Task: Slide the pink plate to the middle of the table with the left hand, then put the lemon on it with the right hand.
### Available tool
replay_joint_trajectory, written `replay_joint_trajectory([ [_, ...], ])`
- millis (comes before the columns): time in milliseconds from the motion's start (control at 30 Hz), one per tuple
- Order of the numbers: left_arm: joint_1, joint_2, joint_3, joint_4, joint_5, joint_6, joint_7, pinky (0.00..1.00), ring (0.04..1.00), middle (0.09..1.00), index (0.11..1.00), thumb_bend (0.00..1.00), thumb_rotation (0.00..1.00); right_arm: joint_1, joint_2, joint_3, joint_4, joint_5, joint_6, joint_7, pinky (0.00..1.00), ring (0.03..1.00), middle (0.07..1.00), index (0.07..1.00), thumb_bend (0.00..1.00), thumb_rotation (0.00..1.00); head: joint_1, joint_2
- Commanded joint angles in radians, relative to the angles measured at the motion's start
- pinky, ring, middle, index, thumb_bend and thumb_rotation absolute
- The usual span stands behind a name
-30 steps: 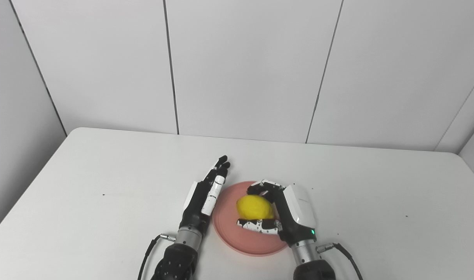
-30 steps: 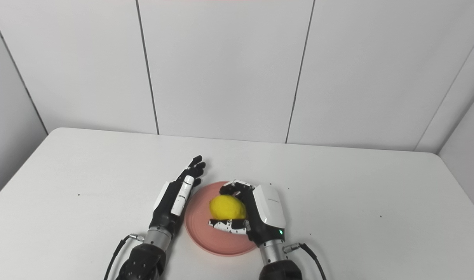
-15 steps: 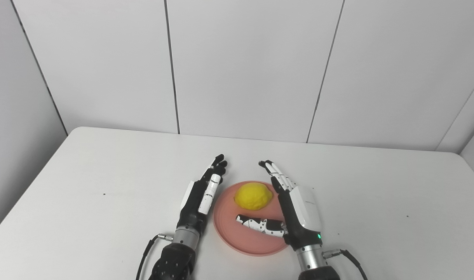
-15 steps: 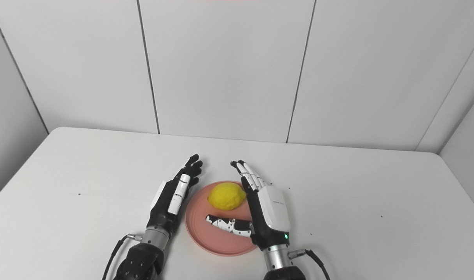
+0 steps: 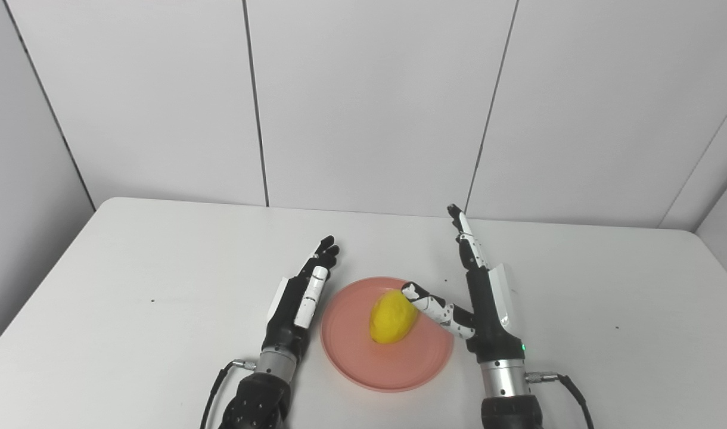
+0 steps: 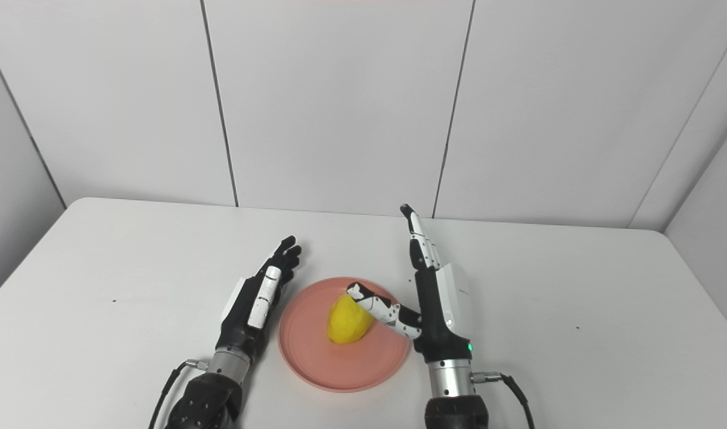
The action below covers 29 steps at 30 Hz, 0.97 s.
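The pink plate (image 5: 363,357) lies on the white table near its front middle. A yellow lemon (image 5: 391,317) rests on the plate, a little right of its centre. My right hand (image 5: 485,298) stands open at the plate's right rim, fingers pointing up and away, thumb reaching over the plate beside the lemon's top end. Whether the thumb touches the lemon I cannot tell. My left hand (image 5: 298,295) is open, fingers straight, edge-on to the table just left of the plate's rim, holding nothing.
The white table (image 5: 131,286) stretches wide on both sides, with rounded far corners against a white panelled wall (image 5: 363,107). Cables trail from both wrists at the front edge.
My right hand opened and let the lemon go onto the plate, then rose and drew back to the right. The lemon rolled slightly toward me. The left hand barely moved. The view shifted slightly.
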Motion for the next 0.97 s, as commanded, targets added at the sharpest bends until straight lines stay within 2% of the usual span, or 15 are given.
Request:
replay_joint_trajectory([
  [0, -0.023, 0.013, 0.007, -0.022, -0.006, -0.009, -0.008, 1.0, 0.964, 0.948, 0.938, 0.62, 1.0, -0.006, 0.009, -0.029, -0.018, 0.046, -0.008, 0.01, 0.87, 0.926, 0.949, 0.96, 0.66, 0.91, -0.003, 0.002],
  [133, -0.018, 0.025, 0.014, -0.018, -0.01, -0.021, -0.01, 1.0, 0.965, 0.955, 0.944, 0.64, 1.0, -0.005, 0.005, -0.067, 0.011, 0.104, -0.013, 0.032, 0.89, 0.925, 0.933, 0.945, 0.66, 0.99, -0.015, 0.006],
  [300, -0.015, 0.032, 0.025, 0.003, -0.038, -0.065, -0.022, 1.0, 0.99, 0.985, 0.969, 0.62, 1.0, -0.001, 0.019, -0.11, 0.058, 0.236, -0.025, 0.081, 0.89, 0.929, 0.943, 0.942, 0.63, 1.0, -0.027, 0.01],
  [433, -0.007, 0.028, 0.044, 0.011, -0.064, -0.091, -0.023, 0.98, 0.987, 0.987, 0.976, 0.62, 1.0, 0.007, 0.024, -0.122, 0.09, 0.305, -0.039, 0.119, 0.9, 0.941, 0.947, 0.943, 0.64, 1.0, -0.035, 0.011],
  [633, 0.005, 0.031, 0.058, 0.015, -0.092, -0.104, -0.035, 0.96, 0.994, 0.999, 0.994, 0.63, 1.0, 0.027, 0.039, -0.129, 0.096, 0.339, -0.014, 0.141, 0.94, 0.958, 0.95, 0.942, 0.7, 1.0, -0.043, 0.022],
  [833, 0.02, 0.029, 0.064, 0.005, -0.113, -0.08, -0.033, 0.98, 1.0, 1.0, 1.0, 0.65, 1.0, 0.026, 0.046, -0.138, 0.117, 0.369, -0.018, 0.158, 0.98, 0.965, 0.957, 0.949, 0.72, 1.0, -0.046, 0.028],
  [933, 0.028, 0.024, 0.062, -0.002, -0.124, -0.078, -0.036, 1.0, 1.0, 1.0, 1.0, 0.63, 1.0, 0.027, 0.05, -0.138, 0.114, 0.38, -0.007, 0.168, 0.98, 0.962, 0.962, 0.956, 0.71, 1.0, -0.045, 0.03],
])
